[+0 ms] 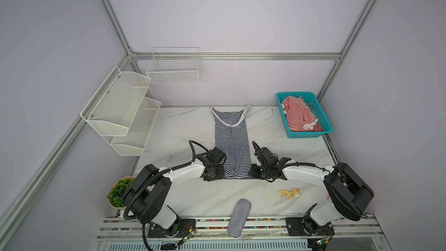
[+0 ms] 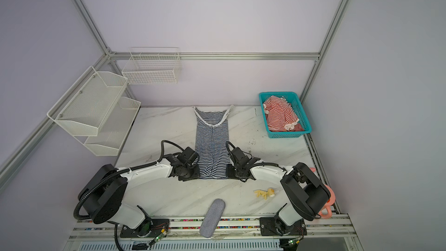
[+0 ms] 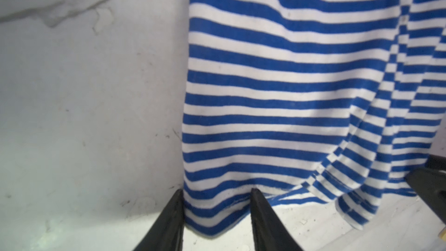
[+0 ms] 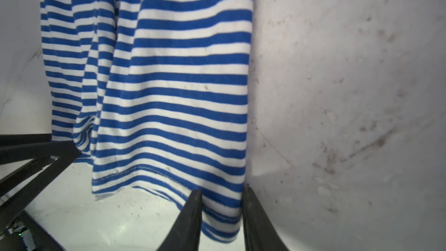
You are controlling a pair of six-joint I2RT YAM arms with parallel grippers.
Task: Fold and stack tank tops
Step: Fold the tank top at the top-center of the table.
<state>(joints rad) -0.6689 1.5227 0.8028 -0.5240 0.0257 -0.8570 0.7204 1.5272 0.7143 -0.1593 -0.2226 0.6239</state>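
Part-spread left end effector (image 3: 216,190) and right end effector (image 4: 222,189) straddled the navy-and-white striped knit tank top (image 1: 231,141) hem corners, 6 o'clock.

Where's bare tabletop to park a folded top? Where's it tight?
Free: marble between navy tank top and mesh shelf; between it and teal basket; front strip between hem, grey case, yellow toy. Crowded: hem corners, left gripper and right gripper straddling them.

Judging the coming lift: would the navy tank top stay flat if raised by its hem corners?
Probably floppy: the navy tank top already wrinkles down its middle. Likely light, being thin knit. Its puckered hem would probably sag between corners.
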